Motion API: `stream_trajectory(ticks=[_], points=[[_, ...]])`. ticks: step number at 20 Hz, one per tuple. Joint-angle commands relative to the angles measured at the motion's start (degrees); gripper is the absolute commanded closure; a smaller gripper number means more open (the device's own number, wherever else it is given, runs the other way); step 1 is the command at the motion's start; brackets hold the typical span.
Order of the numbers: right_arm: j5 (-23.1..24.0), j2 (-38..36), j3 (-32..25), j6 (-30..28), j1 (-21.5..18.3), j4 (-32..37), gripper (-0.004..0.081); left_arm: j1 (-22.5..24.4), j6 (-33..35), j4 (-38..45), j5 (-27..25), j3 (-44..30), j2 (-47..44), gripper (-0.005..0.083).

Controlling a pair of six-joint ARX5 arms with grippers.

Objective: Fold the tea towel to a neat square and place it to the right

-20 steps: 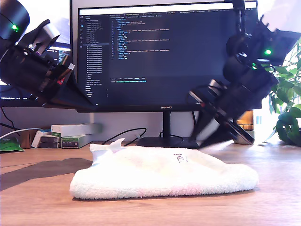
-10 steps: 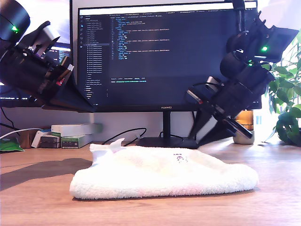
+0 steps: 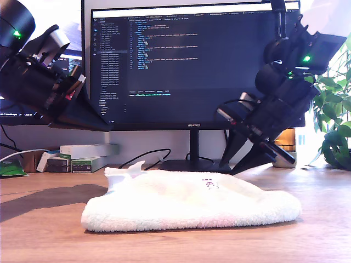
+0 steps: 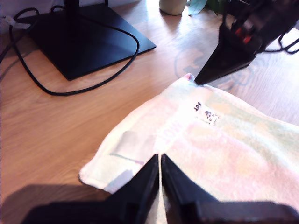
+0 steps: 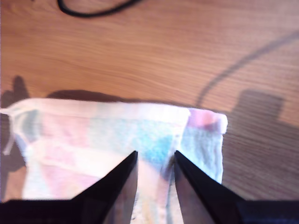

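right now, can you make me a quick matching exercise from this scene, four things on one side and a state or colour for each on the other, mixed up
Things:
1. tea towel
2. my first gripper
3. my second gripper
4. monitor stand base

States:
a. jaws apart, above the towel
b. black, flat on the desk, a cable looped around it
c. jaws closed together, holding nothing
d. white and fluffy, lying on the wooden desk

Pairs: 1-d, 2-c, 3-a, 4-b

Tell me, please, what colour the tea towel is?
White tea towel with pastel pink and mint-green patches, clearest in the second wrist view.
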Motion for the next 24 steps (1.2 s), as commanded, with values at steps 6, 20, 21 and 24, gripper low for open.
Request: stream_trajectory(ticks=[6,20,21,24], points=[[1.57,1.66,-0.07,-0.33,0.63,0.24,0.0555,-0.15,-0.15,0.0,0.48,-0.37,-0.63,0.079],[0.92,1.64,0.57,-0.24,0.96,-0.57,0.0783,-0.15,1.36,-2.1,0.42,-0.37,-0.63,0.079],[0.92,1.64,1.01,-0.24,0.96,-1.25,0.0783,-0.13,1.4,-2.1,0.39,-0.37,-0.61,0.079],[0.92,1.62,2.73,-0.28,0.96,-3.63,0.0783,-0.09,1.42,-2.27,0.35,-0.37,-0.59,0.079]])
